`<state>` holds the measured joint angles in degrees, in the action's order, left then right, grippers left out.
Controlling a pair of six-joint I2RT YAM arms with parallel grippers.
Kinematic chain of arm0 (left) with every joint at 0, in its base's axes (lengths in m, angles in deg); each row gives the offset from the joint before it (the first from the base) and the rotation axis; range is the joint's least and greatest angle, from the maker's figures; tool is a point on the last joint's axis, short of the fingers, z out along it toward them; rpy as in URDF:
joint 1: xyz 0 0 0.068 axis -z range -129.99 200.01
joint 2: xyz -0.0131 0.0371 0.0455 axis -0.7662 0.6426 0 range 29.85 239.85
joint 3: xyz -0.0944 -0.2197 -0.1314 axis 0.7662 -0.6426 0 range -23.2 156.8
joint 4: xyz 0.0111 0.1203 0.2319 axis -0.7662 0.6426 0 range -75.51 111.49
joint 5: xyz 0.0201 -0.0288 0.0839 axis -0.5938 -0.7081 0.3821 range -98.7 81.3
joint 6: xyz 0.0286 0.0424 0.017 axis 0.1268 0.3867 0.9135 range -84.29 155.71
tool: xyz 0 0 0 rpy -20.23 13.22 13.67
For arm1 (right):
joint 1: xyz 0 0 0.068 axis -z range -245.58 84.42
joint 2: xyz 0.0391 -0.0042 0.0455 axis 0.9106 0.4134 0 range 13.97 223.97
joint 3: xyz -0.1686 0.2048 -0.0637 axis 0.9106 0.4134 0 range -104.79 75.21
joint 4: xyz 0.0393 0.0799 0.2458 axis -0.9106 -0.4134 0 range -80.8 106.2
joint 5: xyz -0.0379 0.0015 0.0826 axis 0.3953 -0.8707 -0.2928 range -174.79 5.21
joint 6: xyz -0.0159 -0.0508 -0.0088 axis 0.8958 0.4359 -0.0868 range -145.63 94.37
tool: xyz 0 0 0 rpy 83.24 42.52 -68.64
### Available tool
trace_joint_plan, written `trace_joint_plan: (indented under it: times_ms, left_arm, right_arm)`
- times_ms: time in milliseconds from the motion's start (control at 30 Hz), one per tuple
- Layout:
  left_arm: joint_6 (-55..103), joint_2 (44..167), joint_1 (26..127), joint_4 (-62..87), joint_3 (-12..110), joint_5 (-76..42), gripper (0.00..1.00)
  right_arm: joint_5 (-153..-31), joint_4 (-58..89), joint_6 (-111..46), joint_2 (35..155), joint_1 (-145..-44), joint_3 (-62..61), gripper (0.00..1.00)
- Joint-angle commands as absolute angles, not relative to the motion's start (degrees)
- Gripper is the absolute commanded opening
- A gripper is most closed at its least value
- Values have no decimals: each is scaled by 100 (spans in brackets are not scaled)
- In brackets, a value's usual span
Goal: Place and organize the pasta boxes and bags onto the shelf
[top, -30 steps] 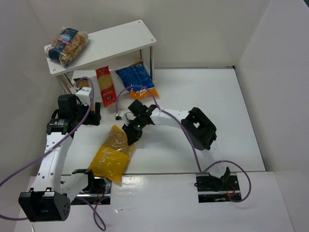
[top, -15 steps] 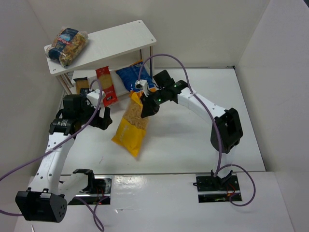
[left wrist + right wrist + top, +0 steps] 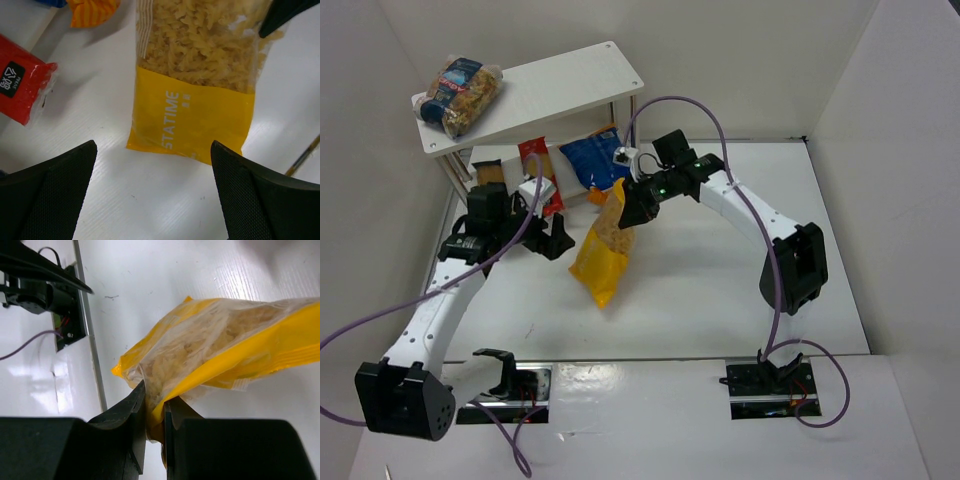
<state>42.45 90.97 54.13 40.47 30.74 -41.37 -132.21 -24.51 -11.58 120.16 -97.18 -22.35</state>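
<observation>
Bright, even overhead light on the white table [image 3: 720, 290], shadows soft and faint; glare patches in the right wrist view; left pincer [image 3: 152, 150] slightly blurred up close

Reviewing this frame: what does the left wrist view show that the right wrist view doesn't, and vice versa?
Only the left wrist view: the slim red packet, the orange end of the blue-and-orange bag, and the left gripper, open above the white table. Only the right wrist view: both fingers of the right gripper pinched shut on an edge of the large yellow bag, plus a black arm base with a purple cable. Both: that yellow bag with its clear pasta window, and the table.
</observation>
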Motion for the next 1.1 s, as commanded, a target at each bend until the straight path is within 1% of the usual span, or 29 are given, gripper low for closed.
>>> trace_joint_plan:
  times_ms: [0,100,133,167,267,433,667,800,900,933,1067]
  left_arm:
    - [3949,9269,5835,3269,2911,-3285,100]
    - [3809,9506,6362,3032,2910,-2376,100]
    - [3808,9620,6486,3031,2910,-1904,100]
    - [3808,9621,6713,2953,2910,-1707,100]
    - [3861,9682,6943,2812,2963,-1381,100]
    - [3913,9682,7066,2811,3024,-1380,100]
    - [4071,9928,7479,2742,3226,-1881,100]
    - [4194,10218,7866,2530,3279,-1680,100]
    - [4256,10490,8278,2276,3279,-996,100]
    - [4326,10604,8393,2075,3279,-489,100]
    - [4388,10895,8842,1669,3148,420,100]
  right_arm:
    - [-13787,-1827,-1865,11644,-9617,-2727,0]
    - [-13840,-1668,-2437,11917,-9467,-2929,0]
    - [-13840,-1606,-2544,11978,-9389,-3077,0]
    - [-13840,-1545,-2632,12092,-9327,-3166,0]
    - [-13614,-1395,-3010,12172,-9152,-3439,0]
    - [-13480,-1272,-3537,12593,-8862,-3650,0]
    - [-13594,-1140,-3793,12779,-8861,-3545,0]
    - [-13655,-1140,-3793,12910,-8861,-3667,0]
    - [-13656,-1140,-3793,12963,-8861,-3721,0]
    - [-13708,-1140,-3793,12963,-8861,-3721,0]
    - [-13770,-1140,-3793,13016,-8861,-3721,0]
